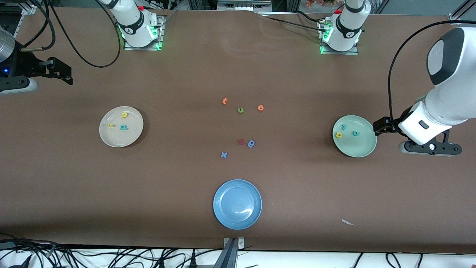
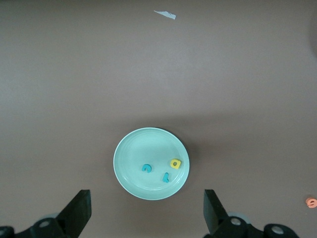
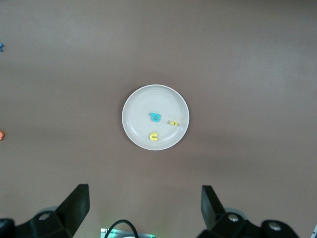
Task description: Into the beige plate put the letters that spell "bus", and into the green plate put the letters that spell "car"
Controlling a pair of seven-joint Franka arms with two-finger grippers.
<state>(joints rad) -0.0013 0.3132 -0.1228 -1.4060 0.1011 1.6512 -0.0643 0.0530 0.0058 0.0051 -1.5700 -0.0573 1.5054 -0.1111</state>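
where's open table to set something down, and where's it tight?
Free: bare table between the beige plate and the loose letters, and between those letters and the green plate. Also either side of the blue plate. Crowded: the letter cluster mid-table; both outer plates hold three letters each.

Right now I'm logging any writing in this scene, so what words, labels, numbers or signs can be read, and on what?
"u", "s", "b": foam letters in the beige plate.
"c", "a", "r": foam letters in the green plate.
"u": loose green letter on the table.
"x": loose blue letter.
Other loose letters: shapes unclear.
Round marks on the robot bases: too small to read.
No printed words or numbers.
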